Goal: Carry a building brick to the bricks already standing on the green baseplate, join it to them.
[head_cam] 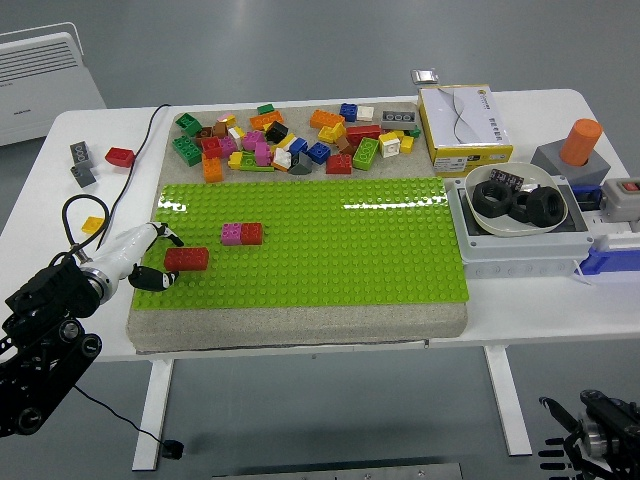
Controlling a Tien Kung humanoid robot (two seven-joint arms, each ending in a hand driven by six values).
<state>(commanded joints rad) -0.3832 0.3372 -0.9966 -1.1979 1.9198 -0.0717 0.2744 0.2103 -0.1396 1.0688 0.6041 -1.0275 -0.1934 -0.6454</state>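
Note:
A red brick (187, 259) sits on the green baseplate (330, 240) near its left edge. A pink brick (231, 234) and a red brick (251, 233), joined side by side, stand a little up and to the right of it. My left hand (160, 256) lies at the baseplate's left edge. Its white fingers (150, 235) are spread on either side of the lone red brick's left end and do not grip it. My right hand (585, 440) hangs low at the bottom right, below table height, relaxed and holding nothing.
A heap of loose bricks (290, 140) lies behind the baseplate. Stray bricks (100, 160) and a black cable (80, 215) lie at the left. On the right stand a yellow-and-white box (465, 122), a bowl of black tyres (520, 200) and a grey block with an orange cylinder (580, 150).

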